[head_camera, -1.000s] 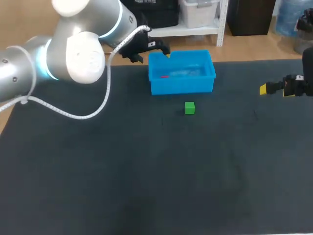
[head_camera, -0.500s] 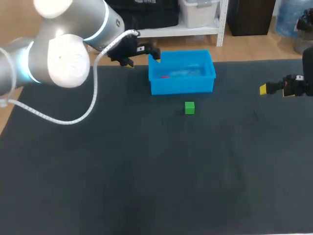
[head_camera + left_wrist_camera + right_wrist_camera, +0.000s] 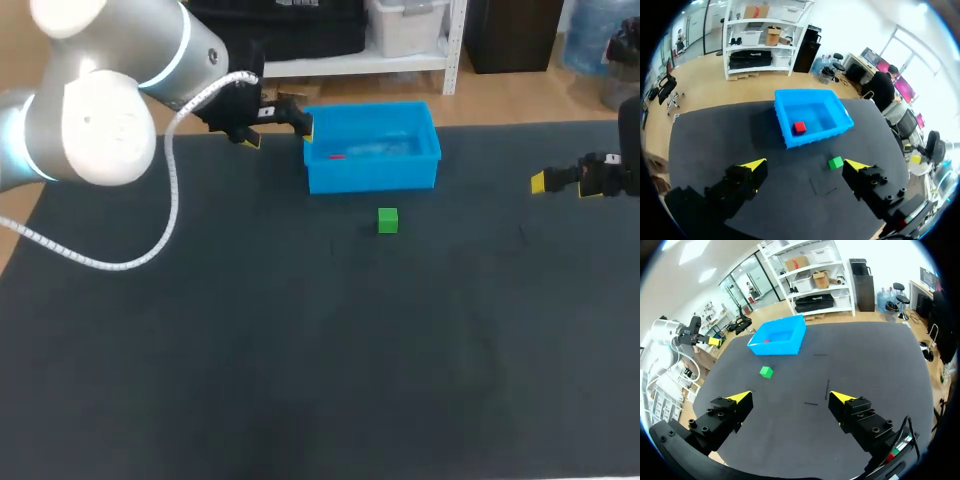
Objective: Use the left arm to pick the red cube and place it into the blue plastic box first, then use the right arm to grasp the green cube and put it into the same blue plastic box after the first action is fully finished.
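The red cube (image 3: 336,156) lies inside the blue plastic box (image 3: 372,176) at the table's far side, near the box's left end. My left gripper (image 3: 279,132) hovers open and empty just left of the box. From the left wrist, the red cube (image 3: 799,127) shows in the box (image 3: 815,138) ahead of the open gripper (image 3: 805,165). The green cube (image 3: 388,220) sits on the mat just in front of the box. My right gripper (image 3: 562,185) hangs open at the right side, far from the green cube (image 3: 766,371); nothing is between its fingers (image 3: 742,397).
The dark mat (image 3: 300,350) covers the whole table, bare apart from the box and the green cube. My left arm's white cable (image 3: 165,200) loops over the left part of the table.
My left arm has drawn back to the left, its open gripper moving from over the box's left rim to just beside it. The right arm, box and cubes have not moved.
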You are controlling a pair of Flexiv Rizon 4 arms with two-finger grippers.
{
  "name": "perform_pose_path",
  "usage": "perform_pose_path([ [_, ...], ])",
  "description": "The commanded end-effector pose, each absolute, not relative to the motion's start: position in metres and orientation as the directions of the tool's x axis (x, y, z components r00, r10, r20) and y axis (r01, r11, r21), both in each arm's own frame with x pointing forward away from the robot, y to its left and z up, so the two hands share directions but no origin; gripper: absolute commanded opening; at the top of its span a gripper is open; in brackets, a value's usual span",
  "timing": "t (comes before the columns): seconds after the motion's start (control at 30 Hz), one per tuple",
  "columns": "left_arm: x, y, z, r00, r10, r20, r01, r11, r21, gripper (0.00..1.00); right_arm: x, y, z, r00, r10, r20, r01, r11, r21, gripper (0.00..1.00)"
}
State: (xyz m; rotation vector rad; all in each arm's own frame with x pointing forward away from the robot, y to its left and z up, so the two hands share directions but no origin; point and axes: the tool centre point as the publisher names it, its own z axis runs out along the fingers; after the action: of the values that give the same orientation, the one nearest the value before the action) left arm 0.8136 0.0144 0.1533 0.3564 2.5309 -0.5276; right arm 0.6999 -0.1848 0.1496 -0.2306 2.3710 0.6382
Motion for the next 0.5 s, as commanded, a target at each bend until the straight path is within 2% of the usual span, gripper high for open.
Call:
perform_pose_path([
  [0.03, 0.804, 0.025, 0.157, -0.823, 0.173, -0.541, 0.382, 0.873, -0.303, 1.0, 0.7, -0.185, 0.15, -0.765, 0.001, -0.644, -0.321, 0.866, 0.383, 1.0],
  [0.5, 0.776, 0.043, 0.157, -0.806, 0.275, -0.525, 0.474, 0.83, -0.293, 1.0, 0.7, -0.185, 0.15, -0.765, 0.001, -0.644, -0.321, 0.866, 0.383, 1.0],
])
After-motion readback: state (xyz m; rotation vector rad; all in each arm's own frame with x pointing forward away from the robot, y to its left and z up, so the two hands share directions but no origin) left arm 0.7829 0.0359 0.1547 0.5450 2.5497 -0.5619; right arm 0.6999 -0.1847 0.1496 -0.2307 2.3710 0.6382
